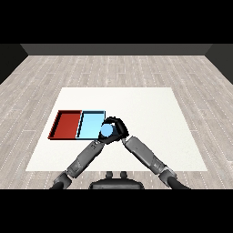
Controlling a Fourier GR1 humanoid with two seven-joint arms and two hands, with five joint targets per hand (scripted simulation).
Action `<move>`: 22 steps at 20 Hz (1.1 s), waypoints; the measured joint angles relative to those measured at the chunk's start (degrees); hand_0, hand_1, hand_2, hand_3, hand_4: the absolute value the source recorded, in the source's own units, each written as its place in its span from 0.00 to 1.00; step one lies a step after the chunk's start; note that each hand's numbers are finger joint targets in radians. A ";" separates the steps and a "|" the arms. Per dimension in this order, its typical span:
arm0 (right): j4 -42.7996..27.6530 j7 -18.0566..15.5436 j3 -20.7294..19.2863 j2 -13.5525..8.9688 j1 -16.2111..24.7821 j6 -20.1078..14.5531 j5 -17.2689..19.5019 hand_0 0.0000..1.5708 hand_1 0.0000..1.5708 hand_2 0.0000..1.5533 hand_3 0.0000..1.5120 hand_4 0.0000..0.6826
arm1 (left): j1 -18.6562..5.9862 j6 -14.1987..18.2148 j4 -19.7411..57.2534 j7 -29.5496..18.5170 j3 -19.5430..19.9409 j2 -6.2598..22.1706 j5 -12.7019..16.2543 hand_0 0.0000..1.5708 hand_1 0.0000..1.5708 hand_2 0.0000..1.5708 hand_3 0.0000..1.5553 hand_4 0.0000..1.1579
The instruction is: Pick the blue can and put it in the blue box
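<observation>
Curling round the blue can [106, 131], the right hand [117, 127] holds it at the right edge of the light blue tray [89, 124], the can overlapping that tray's lower right corner. Left hand [103, 139]: just beside the can at about 7 o'clock, mostly hidden, finger state cannot be told. Red tray [66, 124]: touching the blue tray at its 9 o'clock side. White table [150, 113]: bearing both trays.

Two grey, segmented forearms, darker at the joints, end in a black left hand [107, 136] and a black right hand [119, 128].
</observation>
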 measured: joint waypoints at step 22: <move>0.65 0.95 -4.17 1.39 0.96 3.70 -5.02 0.00 0.00 0.00 0.00 0.00 | 0.82 -4.20 1.88 -1.08 3.64 -1.99 6.52 1.00 1.00 0.98 0.95 0.98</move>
